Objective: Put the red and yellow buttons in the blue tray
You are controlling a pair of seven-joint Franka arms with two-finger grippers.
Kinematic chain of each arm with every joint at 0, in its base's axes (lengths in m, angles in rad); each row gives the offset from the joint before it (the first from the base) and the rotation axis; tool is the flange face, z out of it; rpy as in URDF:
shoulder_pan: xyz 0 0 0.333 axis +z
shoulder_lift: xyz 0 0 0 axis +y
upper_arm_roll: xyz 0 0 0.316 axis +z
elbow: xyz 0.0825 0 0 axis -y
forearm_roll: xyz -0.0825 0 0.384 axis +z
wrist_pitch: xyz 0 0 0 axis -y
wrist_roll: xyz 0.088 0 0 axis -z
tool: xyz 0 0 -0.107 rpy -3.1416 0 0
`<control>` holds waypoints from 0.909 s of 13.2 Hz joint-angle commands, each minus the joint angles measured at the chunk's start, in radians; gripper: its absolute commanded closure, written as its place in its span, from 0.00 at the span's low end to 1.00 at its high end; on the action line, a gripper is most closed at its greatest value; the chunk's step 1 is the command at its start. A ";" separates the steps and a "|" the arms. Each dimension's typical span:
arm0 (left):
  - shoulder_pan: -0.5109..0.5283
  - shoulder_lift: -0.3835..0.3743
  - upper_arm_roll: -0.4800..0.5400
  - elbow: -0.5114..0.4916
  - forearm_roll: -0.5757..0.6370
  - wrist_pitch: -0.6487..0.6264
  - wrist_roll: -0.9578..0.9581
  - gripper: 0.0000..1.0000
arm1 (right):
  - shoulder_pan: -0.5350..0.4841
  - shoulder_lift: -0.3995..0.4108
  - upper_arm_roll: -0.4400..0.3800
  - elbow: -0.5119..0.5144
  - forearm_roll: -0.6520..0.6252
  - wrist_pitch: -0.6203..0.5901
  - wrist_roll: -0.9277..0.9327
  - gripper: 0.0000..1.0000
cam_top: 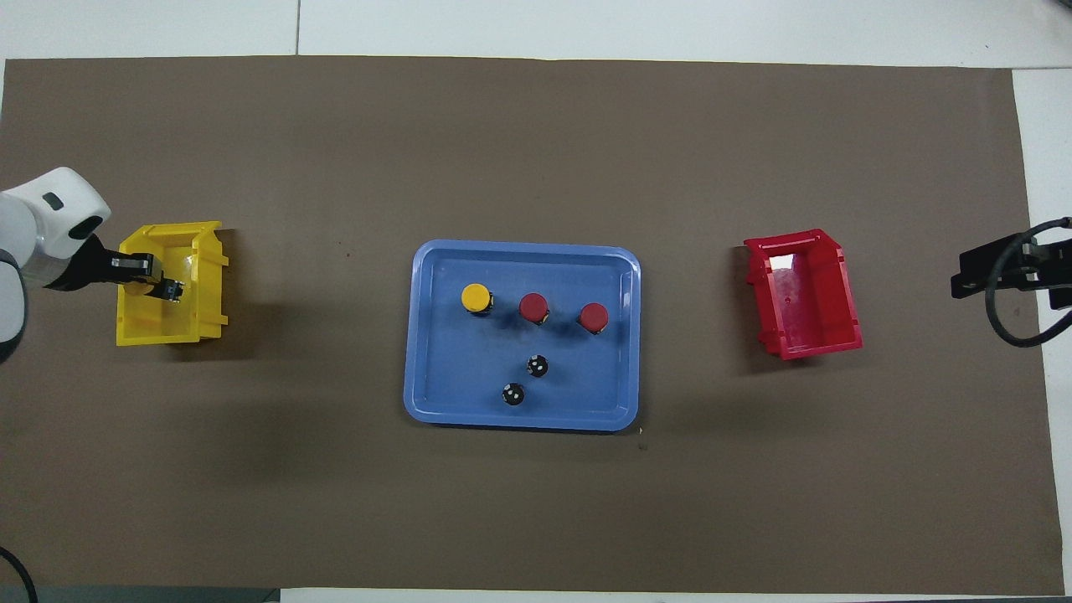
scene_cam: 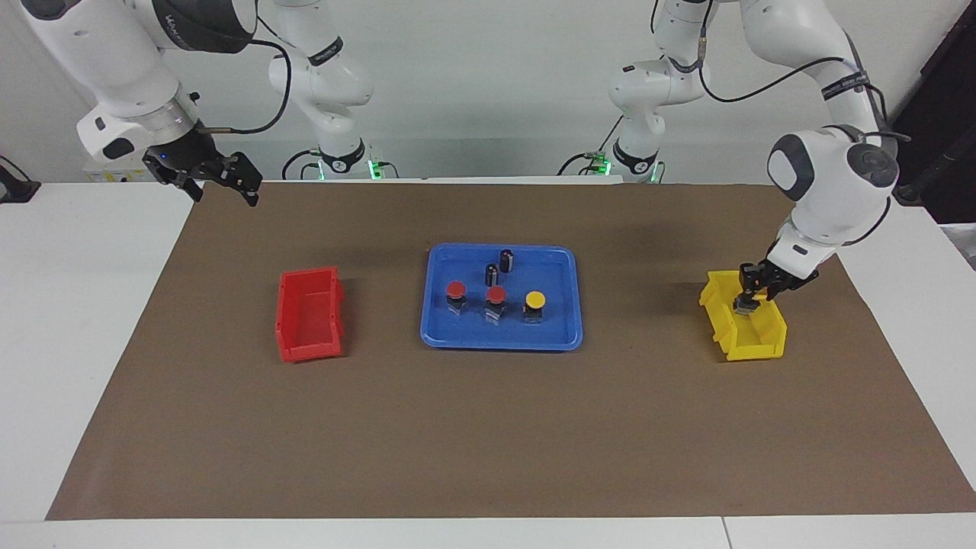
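Facing view: left gripper [scene_cam: 746, 299] clenched on a button [scene_cam: 743, 307] inside yellow bin [scene_cam: 755, 341], frame right. Right gripper [scene_cam: 221, 183] released, waiting upper left over the mat [scene_cam: 488, 427] edge. Blue tray [scene_cam: 436, 329] center holds three buttons [scene_cam: 496, 296]; bare mat all round.

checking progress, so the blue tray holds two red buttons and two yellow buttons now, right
Not quite. The overhead view shows the blue tray holding two red buttons but only one yellow button, plus two dark cylinders.
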 commanded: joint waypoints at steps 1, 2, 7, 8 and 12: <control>-0.171 0.061 0.003 0.168 0.057 -0.129 -0.206 0.99 | -0.012 -0.025 0.006 -0.025 -0.004 0.020 -0.024 0.00; -0.241 0.052 0.000 0.126 0.052 -0.097 -0.365 0.99 | -0.012 -0.024 0.006 -0.022 -0.001 0.020 -0.024 0.00; -0.482 0.096 -0.002 0.013 -0.107 0.173 -0.638 0.99 | -0.010 -0.025 0.006 -0.027 -0.004 0.022 -0.023 0.00; -0.493 0.105 -0.003 0.012 -0.132 0.196 -0.638 0.99 | -0.009 -0.025 0.006 -0.027 -0.009 0.026 -0.021 0.00; -0.542 0.136 -0.003 -0.020 -0.159 0.261 -0.649 0.99 | -0.009 -0.027 0.006 -0.031 -0.009 0.043 -0.024 0.00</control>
